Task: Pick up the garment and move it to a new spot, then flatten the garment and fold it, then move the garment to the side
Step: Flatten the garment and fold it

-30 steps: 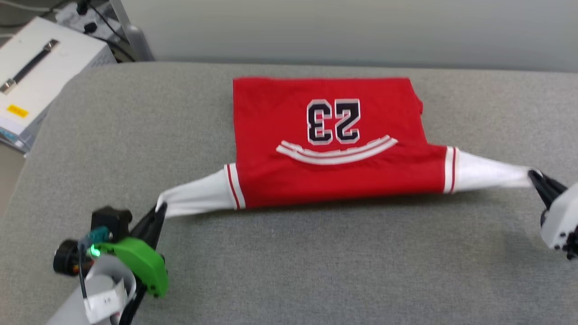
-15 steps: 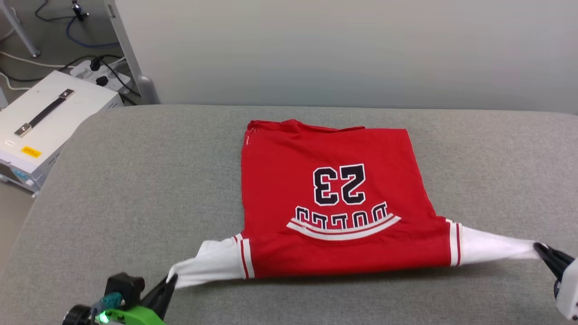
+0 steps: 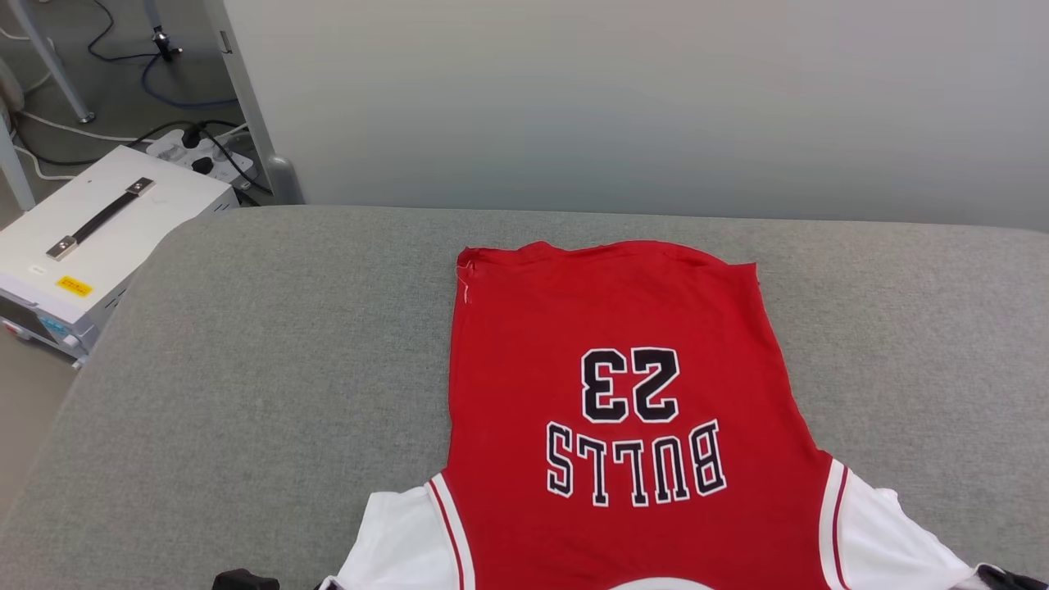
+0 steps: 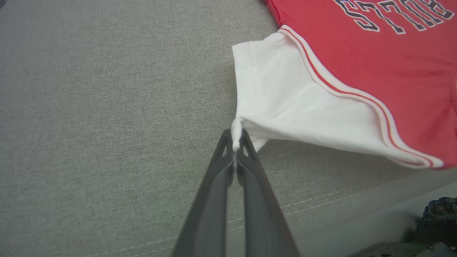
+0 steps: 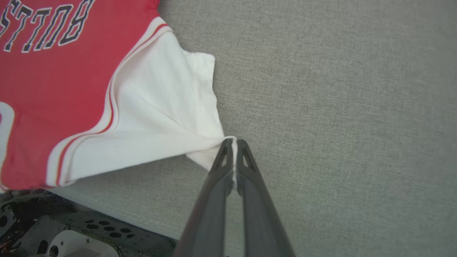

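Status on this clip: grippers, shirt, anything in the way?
Left gripper shut on shirt sleeve tip; right gripper shut on other sleeve. Shirt spread on grey cushion, number side up. Nothing blocking it.

The garment (image 3: 623, 393) lies on the pad (image 3: 246, 369), right of its middle, with the hem at the far end, the lettering side up and the sleeves at the near edge. The left gripper (image 4: 235, 142) pinches the tip of the left sleeve and the right gripper (image 5: 234, 144) the tip of the right one. Both tips are lifted off the pad. A wall (image 3: 615, 106) stands behind the pad. Off its far left corner a box (image 3: 98, 238) sits on the floor (image 3: 24, 393), with a power strip (image 3: 197, 152) behind it.
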### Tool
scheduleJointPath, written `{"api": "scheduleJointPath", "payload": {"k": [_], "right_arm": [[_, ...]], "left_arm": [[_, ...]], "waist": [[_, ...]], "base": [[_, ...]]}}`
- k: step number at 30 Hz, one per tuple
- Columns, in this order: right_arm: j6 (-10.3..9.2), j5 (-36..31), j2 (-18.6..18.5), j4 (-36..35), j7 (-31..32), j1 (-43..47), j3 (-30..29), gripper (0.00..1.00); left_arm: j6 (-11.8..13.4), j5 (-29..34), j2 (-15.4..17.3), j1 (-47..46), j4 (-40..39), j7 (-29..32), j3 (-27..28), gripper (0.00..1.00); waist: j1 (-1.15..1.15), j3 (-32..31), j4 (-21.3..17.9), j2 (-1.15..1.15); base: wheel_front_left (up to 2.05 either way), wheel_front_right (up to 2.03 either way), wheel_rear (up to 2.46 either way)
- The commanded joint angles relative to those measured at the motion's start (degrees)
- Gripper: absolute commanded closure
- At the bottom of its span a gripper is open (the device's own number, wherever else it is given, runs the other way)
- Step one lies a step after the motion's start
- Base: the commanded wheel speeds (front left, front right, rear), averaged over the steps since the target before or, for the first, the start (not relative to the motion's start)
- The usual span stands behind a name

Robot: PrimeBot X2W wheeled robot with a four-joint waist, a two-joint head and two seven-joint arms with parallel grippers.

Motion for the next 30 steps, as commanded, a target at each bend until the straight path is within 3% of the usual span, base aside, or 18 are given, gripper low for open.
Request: {"api": "scheduleJointPath", "payload": {"k": [1,4,5,6,18,24,30], "right_arm": [[-0.10,0.63,-0.45,-0.54,0.50,1.15,0.13,1.00],[-0.10,1.42,-0.62,-1.19,1.03,1.67,-0.43,1.00],[-0.10,1.48,-0.71,-1.44,0.98,1.54,-0.84,0.38],[-0.10,1.55,-0.78,-1.67,1.01,1.40,-1.12,0.00],[-0.10,3.92,-2.55,-11.47,9.01,-6.07,-8.38,0.00],[-0.10,1.16,-0.16,-13.38,17.55,-15.72,-13.20,0.00],[-0.10,-4.88,3.79,-9.97,26.78,-28.06,-15.06,0.00]], "left_arm": [[0.53,-0.18,0.45,0.62,-0.18,0.25,-0.08,1.00],[0.69,-0.45,0.38,0.31,-0.34,0.31,0.10,1.00],[0.73,-0.58,0.40,0.11,-0.43,0.28,0.25,1.00],[0.73,-0.65,0.43,-0.09,-0.51,0.31,0.33,1.00],[0.87,0.61,1.50,-4.95,-10.62,3.25,0.06,1.00],[1.13,1.29,1.90,-8.21,-17.70,7.06,-0.53,1.00],[1.56,2.30,1.16,-11.23,-23.25,8.58,-0.86,1.00]], "waist": [[0.01,0.27,0.19,0.68],[0.01,0.74,0.43,0.68],[0.01,0.91,0.54,0.68],[0.01,1.05,0.64,0.68],[0.01,6.13,4.64,0.68],[0.01,13.00,8.80,0.68],[0.01,19.91,13.12,0.68]], "base": [[0.00,0.00,0.00],[0.00,0.00,0.00],[0.00,0.00,0.00],[0.00,0.00,0.00],[0.00,0.00,0.00],[0.00,0.00,0.00],[0.00,0.00,0.00]]}}
